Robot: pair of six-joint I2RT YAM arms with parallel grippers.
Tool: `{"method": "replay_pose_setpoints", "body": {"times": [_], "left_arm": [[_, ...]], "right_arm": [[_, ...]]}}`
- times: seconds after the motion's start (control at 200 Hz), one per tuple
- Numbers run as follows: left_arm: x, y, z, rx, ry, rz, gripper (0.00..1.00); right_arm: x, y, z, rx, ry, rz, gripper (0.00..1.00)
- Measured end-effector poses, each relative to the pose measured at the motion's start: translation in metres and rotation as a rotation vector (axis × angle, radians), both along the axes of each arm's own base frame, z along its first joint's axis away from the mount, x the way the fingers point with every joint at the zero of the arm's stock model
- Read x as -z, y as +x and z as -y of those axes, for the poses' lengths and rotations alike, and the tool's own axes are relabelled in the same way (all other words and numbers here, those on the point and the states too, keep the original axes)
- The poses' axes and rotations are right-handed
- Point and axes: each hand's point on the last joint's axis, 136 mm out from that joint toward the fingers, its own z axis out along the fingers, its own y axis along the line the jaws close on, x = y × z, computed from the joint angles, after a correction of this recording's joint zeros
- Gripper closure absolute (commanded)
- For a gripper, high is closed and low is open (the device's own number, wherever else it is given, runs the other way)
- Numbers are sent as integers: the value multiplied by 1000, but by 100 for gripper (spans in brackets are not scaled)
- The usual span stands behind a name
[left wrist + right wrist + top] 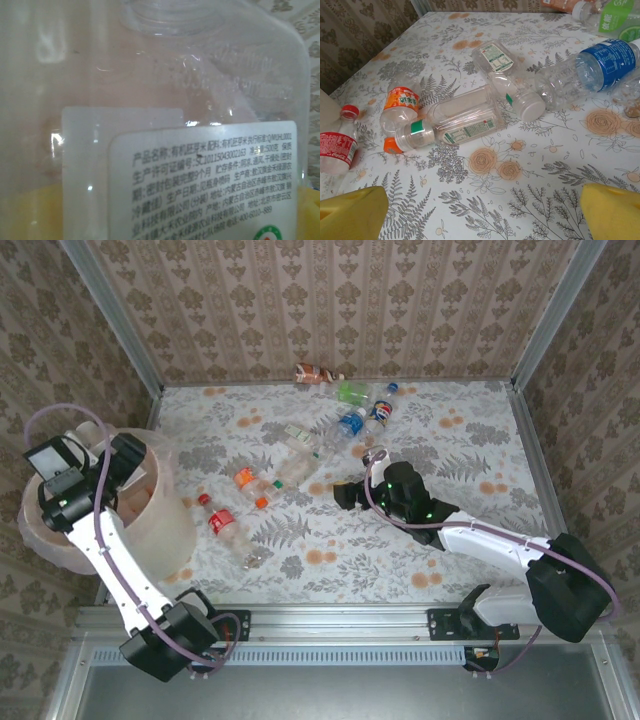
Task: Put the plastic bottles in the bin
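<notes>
Top external — roughly ten bottles (350, 425) loose; left hand (170, 207) clasps clear bottle (200, 90), right hand (482, 210) spread empty.

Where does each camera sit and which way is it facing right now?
Top external: above and behind the bases, looking down on the table, bin and bottles; both arms show.
Left wrist: at the bin, close against a clear white-labelled bottle; yellow pads at the bottom edge.
Right wrist: low over the table, facing the scattered bottles; right gripper open, yellow fingertips in the corners.
Shared: top and right wrist both show the red-labelled bottle.
</notes>
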Motion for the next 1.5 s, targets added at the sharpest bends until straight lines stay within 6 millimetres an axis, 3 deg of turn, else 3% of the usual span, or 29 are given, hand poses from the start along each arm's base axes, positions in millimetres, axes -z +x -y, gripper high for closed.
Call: {"method": "replay_pose_setpoints", "body": {"times": [0.21,0.495,0.925,1.5], "left_arm": [[5,8,5,22,-21,10,15],[3,11,3,18,-23,21,0],[4,10,2,10,-22,19,0],[9,-6,-7,-27,53,-75,0]], "right_arm": [[-1,0,-1,-2,1,1,0],[0,-2,-2,-7,-1,-1,0],[-2,-2,-2,-7,1,2,0],[-1,-2,-2,-7,0,1,0]]}}
